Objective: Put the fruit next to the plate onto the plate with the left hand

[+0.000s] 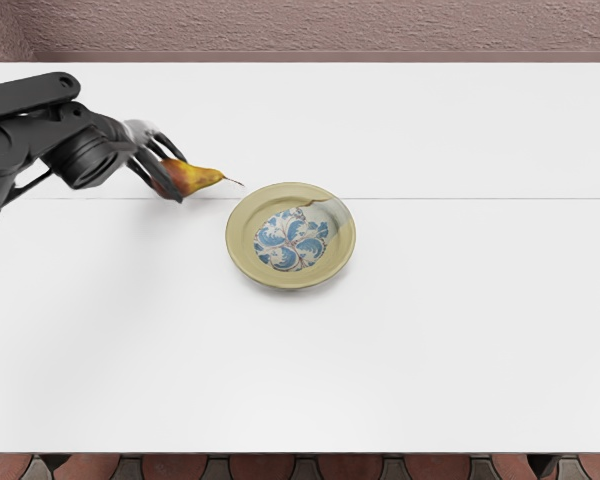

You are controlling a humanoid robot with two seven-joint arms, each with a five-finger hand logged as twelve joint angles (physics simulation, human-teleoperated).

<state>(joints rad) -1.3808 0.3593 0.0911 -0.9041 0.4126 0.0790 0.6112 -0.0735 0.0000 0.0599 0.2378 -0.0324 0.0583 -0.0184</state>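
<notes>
From my console: the pear (195, 178), yellow blushing red-orange, at ten o'clock of the plate (238, 240), whose olive-yellow rim rings a blue-and-white swirling floral motif. My left hand (154, 160) is black with a silver wrist; the table (430, 340) white, the wall (330, 25) at twelve o'clock mauve-brown.

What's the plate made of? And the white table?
The plate looks like glazed ceramic: smooth yellowish rim, painted blue flowers, and a crack-like line at its top edge. The table looks like smooth matte white board or laminate; the picture cannot settle which.
</notes>
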